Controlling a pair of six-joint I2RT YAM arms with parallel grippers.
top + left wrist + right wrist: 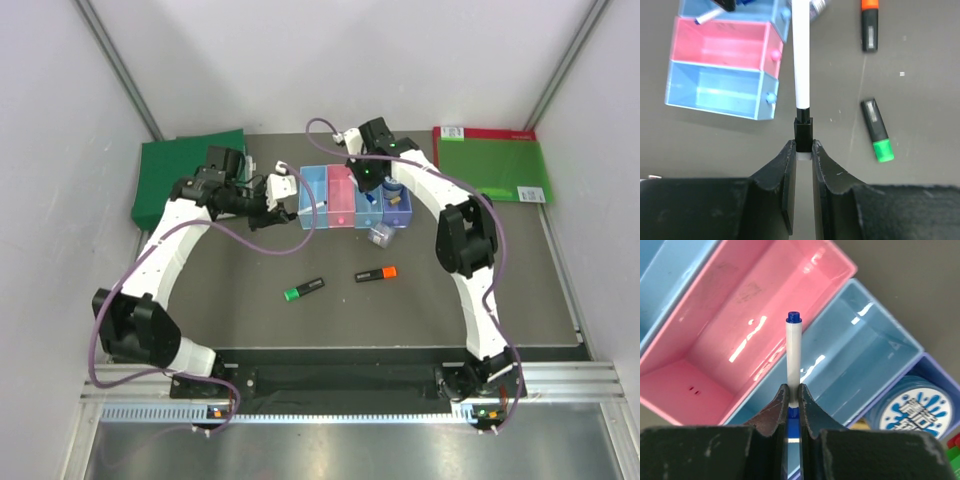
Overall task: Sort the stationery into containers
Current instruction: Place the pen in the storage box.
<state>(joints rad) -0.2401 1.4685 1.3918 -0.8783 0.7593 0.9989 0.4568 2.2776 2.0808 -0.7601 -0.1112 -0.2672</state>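
My left gripper [803, 145] is shut on the black end of the black-white marker [801, 60] and holds it just left of the tray row [313, 196]. My right gripper [793, 388] is shut on the blue-white pen [793, 350], above the edge between the pink tray [740, 315] and the light blue tray [860, 360]. The round tin [915, 410] lies in the purple-blue tray [398, 212], with a tan block [395, 203] beside it. The green-capped highlighter [303, 289] and the orange-capped highlighter [376, 273] lie on the mat. The clear clip box [381, 236] sits in front of the trays.
A green folder [185, 175] lies at the back left. A green red-edged board [490, 160] lies at the back right. In the left wrist view the leftmost light blue tray [720, 90] and the pink tray [720, 47] hold nothing.
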